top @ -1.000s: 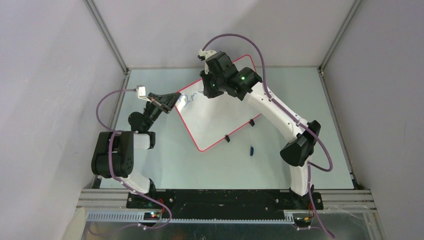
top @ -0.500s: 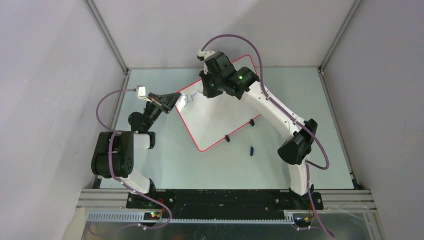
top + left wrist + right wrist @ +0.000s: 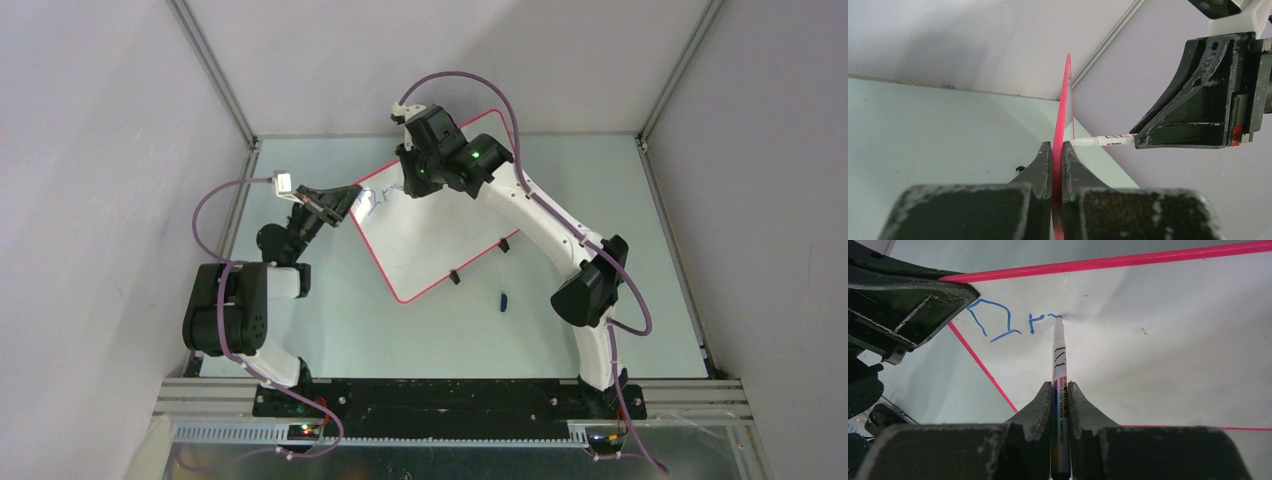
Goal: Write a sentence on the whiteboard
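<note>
Whiteboard (image 3: 430, 240) sits on table (image 3: 330, 330), long axis slanting from left to far right; left gripper (image 3: 1057, 146) pinches its left rim. Right gripper (image 3: 1062, 386) clamps marker (image 3: 1058, 352), tip touching sentence (image 3: 1010, 333), just "Dr".

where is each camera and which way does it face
top external: above and behind the bases, looking down on the table; both arms show, whiteboard between them.
left wrist: on the left arm, looking along the left claw clamped on the board's red rim.
right wrist: on the right arm, looking down the right claw and marker at the blue writing.
shared: each wrist view shows the other claw.
</note>
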`<state>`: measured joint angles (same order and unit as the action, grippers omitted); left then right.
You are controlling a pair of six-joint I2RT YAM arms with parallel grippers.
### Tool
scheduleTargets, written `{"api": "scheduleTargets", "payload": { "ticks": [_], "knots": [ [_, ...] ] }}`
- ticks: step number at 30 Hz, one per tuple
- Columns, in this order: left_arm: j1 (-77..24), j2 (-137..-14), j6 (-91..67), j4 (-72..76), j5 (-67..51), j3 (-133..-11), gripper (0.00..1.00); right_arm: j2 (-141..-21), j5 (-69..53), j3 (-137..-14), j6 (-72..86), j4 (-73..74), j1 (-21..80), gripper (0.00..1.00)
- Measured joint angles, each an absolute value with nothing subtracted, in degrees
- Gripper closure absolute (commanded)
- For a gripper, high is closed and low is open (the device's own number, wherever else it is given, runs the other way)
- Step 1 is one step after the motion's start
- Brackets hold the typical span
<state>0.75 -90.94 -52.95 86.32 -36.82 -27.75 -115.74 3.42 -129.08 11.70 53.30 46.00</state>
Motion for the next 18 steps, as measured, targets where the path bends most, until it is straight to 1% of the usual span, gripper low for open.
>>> {"api": "scheduleTargets", "payload": {
  "ticks": [18],
  "knots": [
    [0.8,-90.9,-52.9,86.3,-36.7,-27.7,0.99,-116.5,4.1,-129.9,11.9,54.7,45.1,1.0]
  ]
}}
